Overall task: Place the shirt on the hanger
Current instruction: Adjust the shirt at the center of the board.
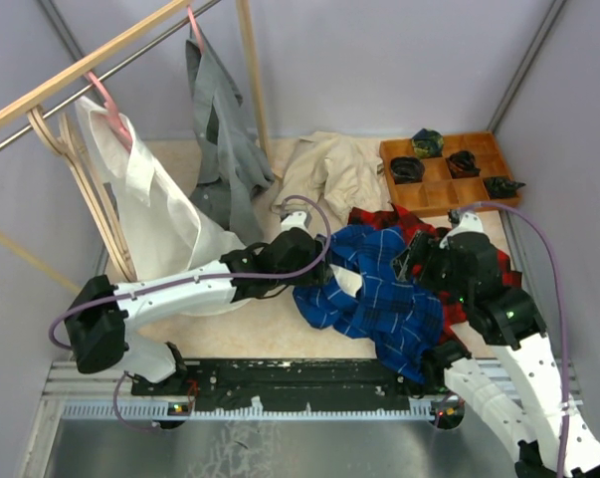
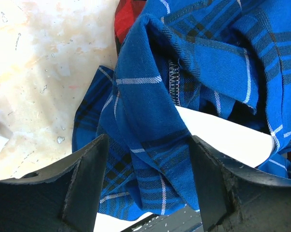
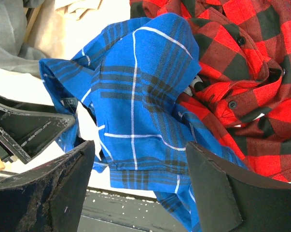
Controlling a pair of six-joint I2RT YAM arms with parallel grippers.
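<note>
Shirt [image 1: 379, 299]: crumpled heap, lying between the two grippers.
Left gripper [image 2: 149, 140]: spread wide, empty, shirt fold directly ahead.
Right gripper [image 3: 140, 144]: spread wide, empty, farther from the shirt.

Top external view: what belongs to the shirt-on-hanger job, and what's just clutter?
Job: blue checked shirt; pale wooden hanger.

Lying about: red-and-black plaid shirt; white shirt; pink hanger; grey shirt; beige garment; orange tray of dark items.
</note>
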